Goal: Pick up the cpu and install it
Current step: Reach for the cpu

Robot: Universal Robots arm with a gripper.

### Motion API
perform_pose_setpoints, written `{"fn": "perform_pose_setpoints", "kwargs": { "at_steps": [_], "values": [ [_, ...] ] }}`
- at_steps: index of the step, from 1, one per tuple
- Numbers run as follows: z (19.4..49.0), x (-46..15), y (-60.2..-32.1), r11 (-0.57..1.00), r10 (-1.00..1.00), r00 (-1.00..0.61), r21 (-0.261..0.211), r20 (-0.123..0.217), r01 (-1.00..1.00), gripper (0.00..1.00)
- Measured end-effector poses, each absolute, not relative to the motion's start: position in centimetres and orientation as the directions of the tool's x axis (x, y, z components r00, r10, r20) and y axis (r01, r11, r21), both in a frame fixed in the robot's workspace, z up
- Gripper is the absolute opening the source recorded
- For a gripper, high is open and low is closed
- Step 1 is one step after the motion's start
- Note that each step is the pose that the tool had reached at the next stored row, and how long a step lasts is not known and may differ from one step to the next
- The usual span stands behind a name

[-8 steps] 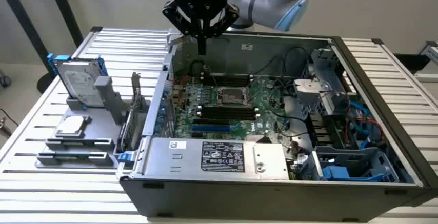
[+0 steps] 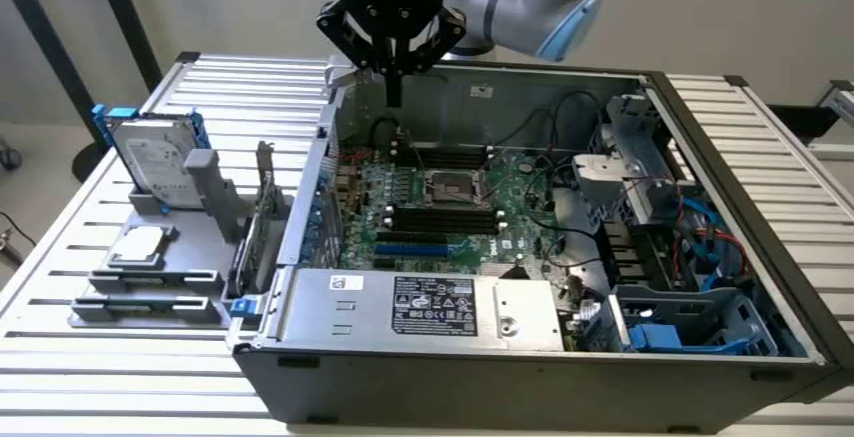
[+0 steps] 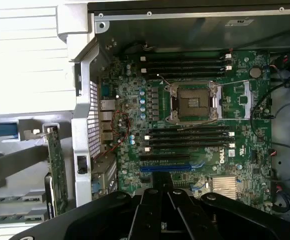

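The cpu (image 2: 138, 247), a small flat silver square, lies on a grey holder (image 2: 200, 197) on the table at the exterior view's left, outside the computer case. My gripper (image 2: 395, 95) hangs shut and empty above the motherboard inside the case, well away from the cpu. Below it on the green motherboard (image 2: 400, 222), the cpu socket (image 2: 451, 189) stands open with its metal frame around a dark empty square. In the wrist view the socket (image 3: 193, 101) sits mid-board, and my gripper (image 3: 161, 186) shows as black fingers pressed together.
A silver hard drive in a blue bracket (image 2: 154, 162) stands upright behind the cpu. An expansion card (image 2: 263, 217) stands beside the case wall. The power supply (image 2: 427, 307) fills the case front. Cables and drive cages (image 2: 667, 207) crowd the exterior view's right.
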State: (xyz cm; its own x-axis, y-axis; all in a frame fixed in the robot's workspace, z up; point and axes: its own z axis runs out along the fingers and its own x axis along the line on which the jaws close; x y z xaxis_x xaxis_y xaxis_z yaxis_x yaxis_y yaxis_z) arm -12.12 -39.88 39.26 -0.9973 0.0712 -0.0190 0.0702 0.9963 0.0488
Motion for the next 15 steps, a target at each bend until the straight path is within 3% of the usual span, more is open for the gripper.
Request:
{"fn": "perform_pose_setpoints", "kwargs": {
  "at_steps": [15],
  "values": [
    [39.2, -15.9, -38.6, 0.996, 0.071, -0.997, 0.049, -0.019, 0.07, 0.11]
  ]
}}
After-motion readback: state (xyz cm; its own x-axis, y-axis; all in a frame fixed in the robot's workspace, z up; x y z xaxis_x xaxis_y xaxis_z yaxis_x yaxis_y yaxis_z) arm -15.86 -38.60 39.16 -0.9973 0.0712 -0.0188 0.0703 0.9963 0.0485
